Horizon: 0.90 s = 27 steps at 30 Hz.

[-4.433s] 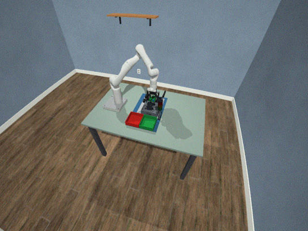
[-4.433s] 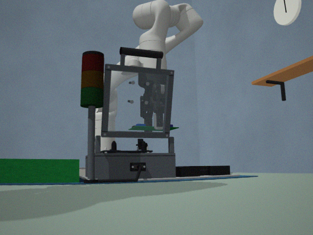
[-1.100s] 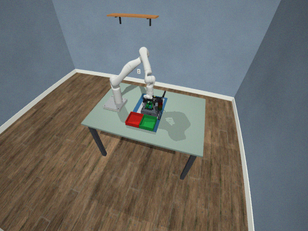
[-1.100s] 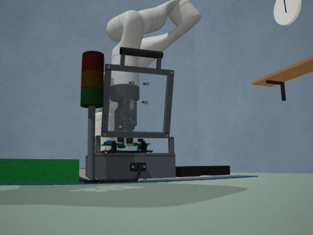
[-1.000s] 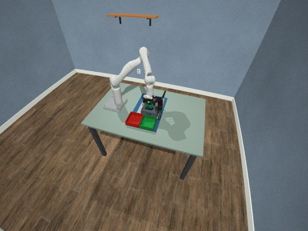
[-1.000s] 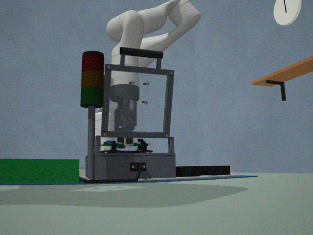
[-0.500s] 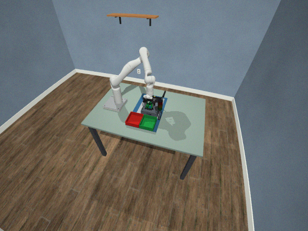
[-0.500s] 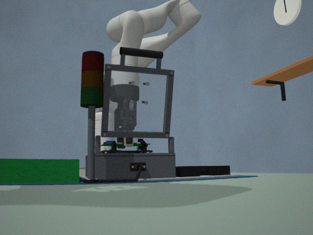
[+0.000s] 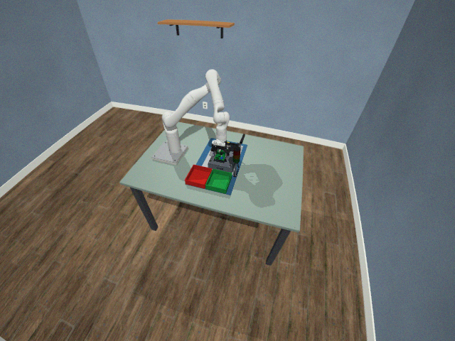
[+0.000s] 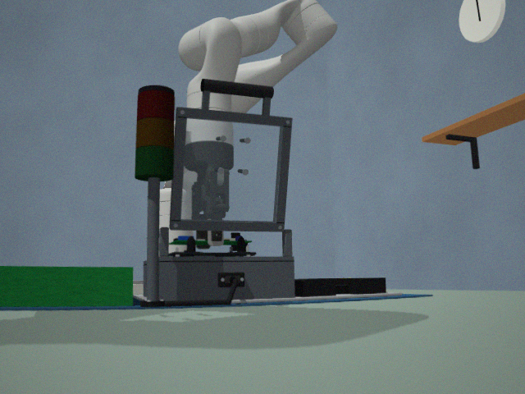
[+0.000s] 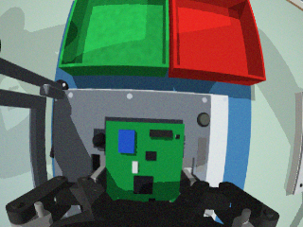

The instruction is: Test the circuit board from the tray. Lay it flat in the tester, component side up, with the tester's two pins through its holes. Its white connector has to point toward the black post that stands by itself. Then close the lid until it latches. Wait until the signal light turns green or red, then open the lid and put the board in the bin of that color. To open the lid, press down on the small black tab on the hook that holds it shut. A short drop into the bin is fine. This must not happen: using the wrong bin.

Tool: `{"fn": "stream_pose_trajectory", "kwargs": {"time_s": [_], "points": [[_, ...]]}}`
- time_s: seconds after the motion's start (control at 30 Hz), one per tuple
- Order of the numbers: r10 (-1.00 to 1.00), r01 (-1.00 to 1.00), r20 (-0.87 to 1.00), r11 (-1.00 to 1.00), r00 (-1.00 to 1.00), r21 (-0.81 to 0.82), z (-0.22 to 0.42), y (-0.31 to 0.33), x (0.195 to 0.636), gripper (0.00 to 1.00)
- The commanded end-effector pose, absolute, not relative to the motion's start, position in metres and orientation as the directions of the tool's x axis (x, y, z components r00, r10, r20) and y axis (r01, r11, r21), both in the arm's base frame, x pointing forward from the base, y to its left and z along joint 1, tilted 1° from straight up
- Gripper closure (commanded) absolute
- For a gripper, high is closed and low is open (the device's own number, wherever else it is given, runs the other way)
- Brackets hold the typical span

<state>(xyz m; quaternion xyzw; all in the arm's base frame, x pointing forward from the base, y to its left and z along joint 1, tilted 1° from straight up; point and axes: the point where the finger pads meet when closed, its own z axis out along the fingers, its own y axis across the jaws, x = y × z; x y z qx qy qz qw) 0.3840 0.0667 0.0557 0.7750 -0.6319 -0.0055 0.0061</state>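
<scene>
The circuit board is between the fingertips of my gripper, which is shut on its two side edges. The board is about level, component side up, with its blue part toward the bins. It is over the bed of the grey tester, with a small gap below in the exterior view. The pins and holes are hidden. I can clearly make out the white connector. A round dark post stands alone at the tester's corner. The lid stands open. The signal light is unlit.
The green bin and red bin stand side by side just beyond the tester. The open lid and the signal light's pole are close beside my gripper. A low black box lies behind the tester.
</scene>
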Motion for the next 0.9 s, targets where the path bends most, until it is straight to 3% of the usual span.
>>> {"fn": "stream_pose_trajectory", "kwargs": {"time_s": [0.0,0.87], "points": [[-0.980,-0.979,-0.001,-0.201,0.201,0.015,0.0562,0.0668,0.3844,0.23],[-0.980,-0.979,-0.001,-0.201,0.201,0.015,0.0524,0.0668,0.3844,0.23]]}}
